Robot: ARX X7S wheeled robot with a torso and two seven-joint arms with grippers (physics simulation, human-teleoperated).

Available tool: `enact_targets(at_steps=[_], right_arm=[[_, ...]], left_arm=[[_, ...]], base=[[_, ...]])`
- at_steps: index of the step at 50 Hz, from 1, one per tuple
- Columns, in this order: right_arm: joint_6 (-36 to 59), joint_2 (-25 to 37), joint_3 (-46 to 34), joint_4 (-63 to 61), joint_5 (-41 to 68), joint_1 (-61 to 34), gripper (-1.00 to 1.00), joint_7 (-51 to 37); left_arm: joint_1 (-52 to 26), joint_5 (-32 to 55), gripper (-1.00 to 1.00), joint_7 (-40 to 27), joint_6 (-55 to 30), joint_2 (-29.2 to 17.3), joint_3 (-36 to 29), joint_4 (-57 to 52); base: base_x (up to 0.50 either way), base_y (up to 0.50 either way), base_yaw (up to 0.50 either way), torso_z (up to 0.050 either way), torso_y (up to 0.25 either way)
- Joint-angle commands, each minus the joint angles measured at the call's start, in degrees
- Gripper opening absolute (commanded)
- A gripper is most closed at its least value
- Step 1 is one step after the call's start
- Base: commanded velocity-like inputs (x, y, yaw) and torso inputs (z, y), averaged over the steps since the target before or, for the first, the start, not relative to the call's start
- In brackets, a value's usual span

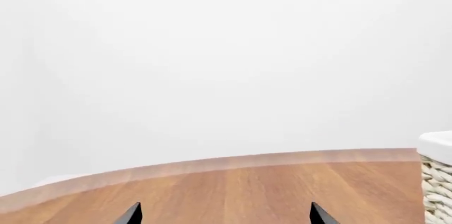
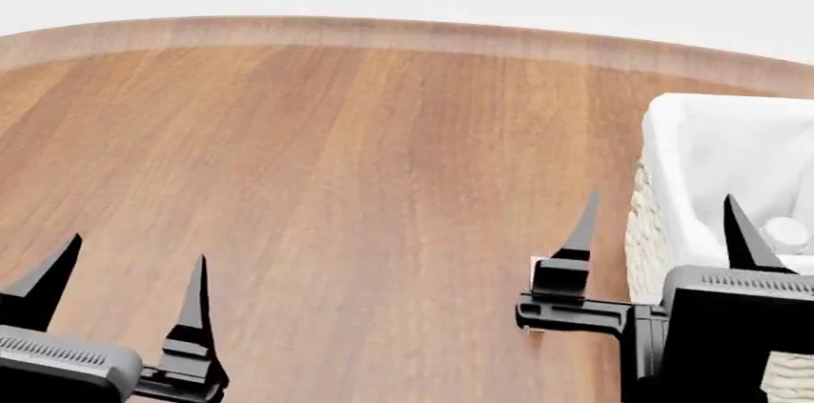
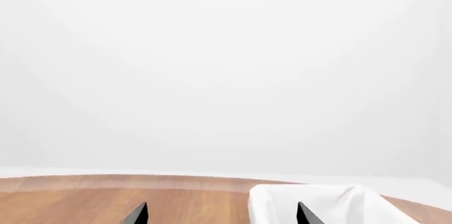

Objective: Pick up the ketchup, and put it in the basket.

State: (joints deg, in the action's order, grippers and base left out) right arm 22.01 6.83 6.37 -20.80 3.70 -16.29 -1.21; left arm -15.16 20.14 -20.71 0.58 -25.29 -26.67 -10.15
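The basket (image 2: pixel 712 151), cream wicker with a white cloth liner, stands at the table's right edge. It also shows in the left wrist view (image 1: pixel 437 181) and the right wrist view (image 3: pixel 332 203). A small white rounded shape (image 2: pixel 784 231) lies inside the basket; I cannot tell whether it is the ketchup's cap. No orange-red bottle body is in view. My right gripper (image 2: pixel 659 205) is open and empty, with its jaws short of the basket; in the right wrist view (image 3: pixel 222 213) nothing is between them. My left gripper (image 2: pixel 133 255) is open and empty over the table's near left, as in the left wrist view (image 1: pixel 224 213).
The round wooden table (image 2: pixel 318 184) has a curved far edge against a white wall. A thin pale edge of something (image 2: pixel 535 263) shows under the right gripper's left finger; I cannot tell what it is.
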Motion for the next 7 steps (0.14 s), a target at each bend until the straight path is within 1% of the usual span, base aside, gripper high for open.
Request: enact_targets(at_steps=[1,7], right_arm=[[-1.1,-0.7,-2.7,-14.2,-1.1,9.5,1.0,-1.7],[-4.3,-1.5,-3.0,-18.0,-1.0,14.1,1.0,-3.1]], left_arm=[[4.5,-2.9,1.0,-3.1,3.1,-0.2,-0.4,-5.0],[7.1,-3.9,1.0,-4.5,3.5,-0.8,-0.8,-8.9]], base=[[0.0,0.0,0.0,0.0,0.0],[0.0,0.0,0.0,0.0,0.0]])
